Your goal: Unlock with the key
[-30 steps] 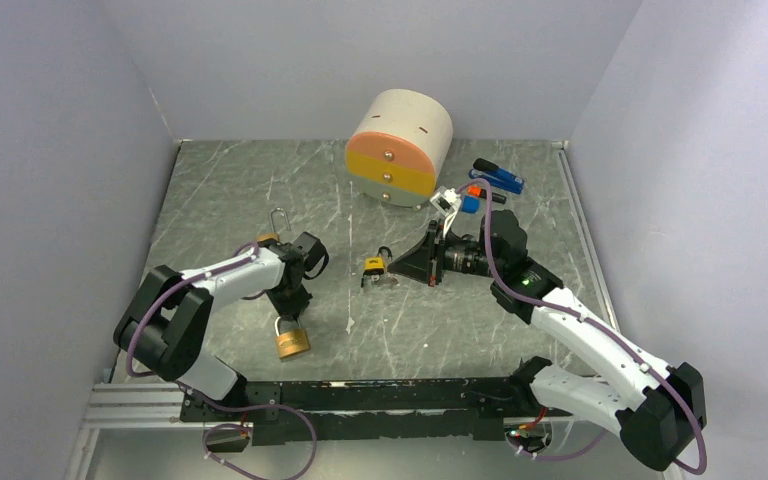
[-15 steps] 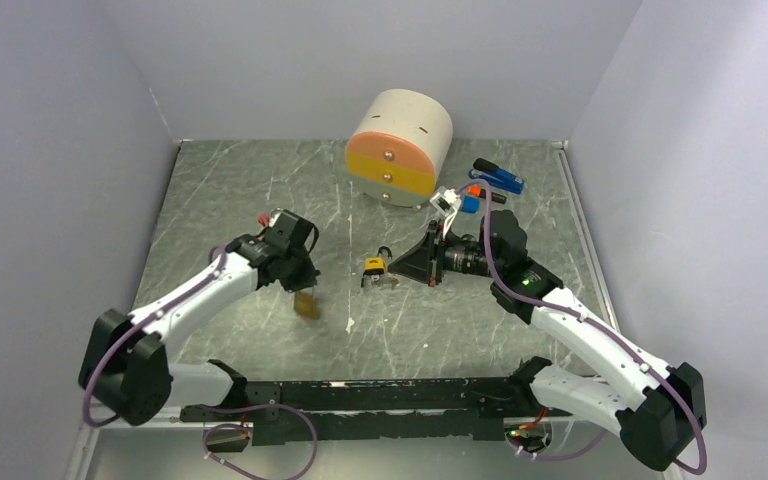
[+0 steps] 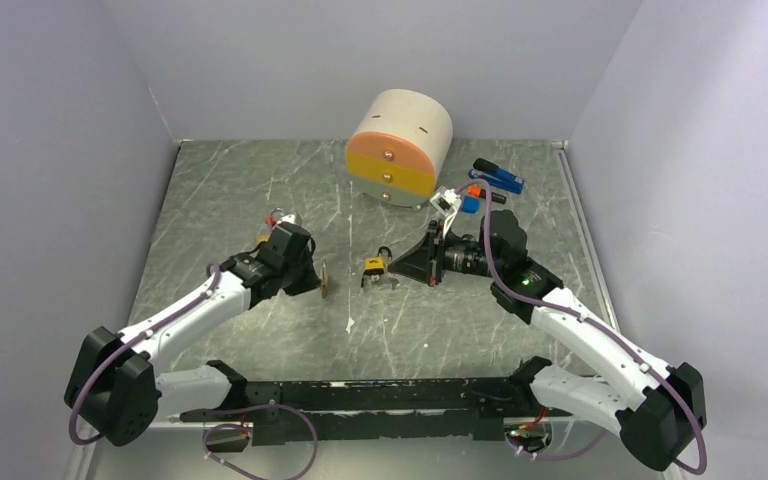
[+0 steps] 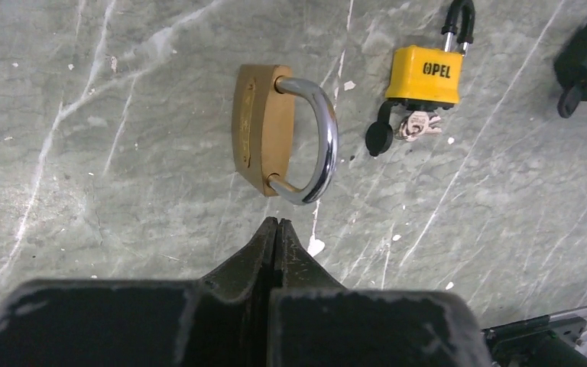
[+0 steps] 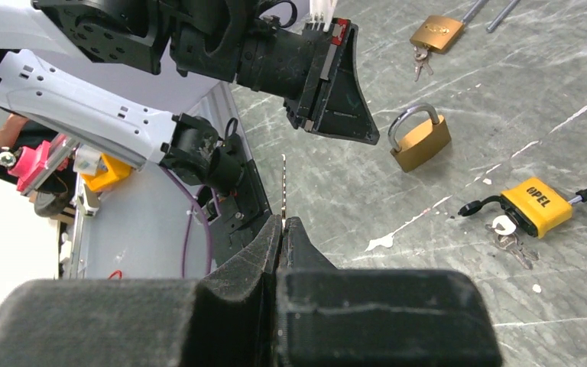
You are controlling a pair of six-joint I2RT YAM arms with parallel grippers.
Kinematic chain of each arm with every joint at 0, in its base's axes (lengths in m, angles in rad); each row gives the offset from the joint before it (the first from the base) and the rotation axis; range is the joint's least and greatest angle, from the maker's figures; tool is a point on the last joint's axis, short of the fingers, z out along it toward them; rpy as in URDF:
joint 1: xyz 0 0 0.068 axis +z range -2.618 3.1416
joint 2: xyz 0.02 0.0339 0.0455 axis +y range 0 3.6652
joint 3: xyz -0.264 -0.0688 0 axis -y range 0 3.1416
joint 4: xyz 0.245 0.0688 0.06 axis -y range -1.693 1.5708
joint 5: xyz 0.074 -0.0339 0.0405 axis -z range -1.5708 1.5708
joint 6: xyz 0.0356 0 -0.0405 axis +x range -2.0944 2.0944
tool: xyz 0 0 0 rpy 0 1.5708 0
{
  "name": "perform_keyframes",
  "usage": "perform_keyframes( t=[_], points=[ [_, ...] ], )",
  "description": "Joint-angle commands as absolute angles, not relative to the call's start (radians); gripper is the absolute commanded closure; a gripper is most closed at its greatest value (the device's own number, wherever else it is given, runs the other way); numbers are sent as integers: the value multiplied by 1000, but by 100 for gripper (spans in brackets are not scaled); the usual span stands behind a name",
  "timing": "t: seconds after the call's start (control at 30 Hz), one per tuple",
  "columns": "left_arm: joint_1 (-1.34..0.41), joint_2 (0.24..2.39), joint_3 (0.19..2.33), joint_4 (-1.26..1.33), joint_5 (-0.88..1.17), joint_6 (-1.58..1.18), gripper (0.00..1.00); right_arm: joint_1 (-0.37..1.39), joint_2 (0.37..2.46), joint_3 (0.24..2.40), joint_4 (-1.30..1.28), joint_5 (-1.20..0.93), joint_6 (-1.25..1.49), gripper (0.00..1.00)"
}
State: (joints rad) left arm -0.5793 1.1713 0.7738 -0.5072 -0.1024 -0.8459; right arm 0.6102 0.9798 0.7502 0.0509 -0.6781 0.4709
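Now | left arm (image 3: 200, 300) stretched low, jaws pressed together near brass padlock (image 4: 264, 141) | right arm (image 3: 580, 325) level, jaws pinching key (image 5: 283, 187)

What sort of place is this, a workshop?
Probably a lab's robot test booth: plain walls box in a table, a left arm and right arm are bolted at its near edge, and a brass padlock and yellow padlock lie out like practice props.

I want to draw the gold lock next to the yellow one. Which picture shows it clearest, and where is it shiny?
Left wrist view: the gold lock is sharp, a white glint along its silver loop. Right wrist view: smaller, still clear; the picture's lower left is washed out white. Top external view: only a tiny sliver.
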Motion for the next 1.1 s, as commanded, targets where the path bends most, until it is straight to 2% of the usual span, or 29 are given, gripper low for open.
perform_keyframes(
  t=[0.0,0.13,0.23,0.3,0.37,0.4,0.47,0.53,0.87,1.07],
  points=[
    [-579,1190,760,-419,-114,-807,97,607,969,764,73,-663,459,100],
    [-579,1221,774,-425,-116,-807,97,607,972,762,73,-661,461,100],
    [-579,1241,788,-432,-115,-799,75,607,973,762,72,-661,462,100],
    [-588,1248,789,-425,-123,-785,55,606,973,764,70,-660,459,100],
    [-606,1251,784,-415,-149,-769,30,606,972,764,66,-657,457,100],
    [-620,1256,776,-407,-169,-763,22,607,971,764,66,-657,456,100],
    [-636,1275,766,-375,-188,-741,16,606,971,762,67,-654,455,100],
    [-649,1309,764,-327,-206,-730,17,606,972,761,65,-653,456,100],
    [-660,1439,770,-201,-353,-758,52,606,944,762,37,-625,446,100],
    [-660,1432,756,-199,-336,-747,83,604,945,765,30,-617,438,100]
  ],
)
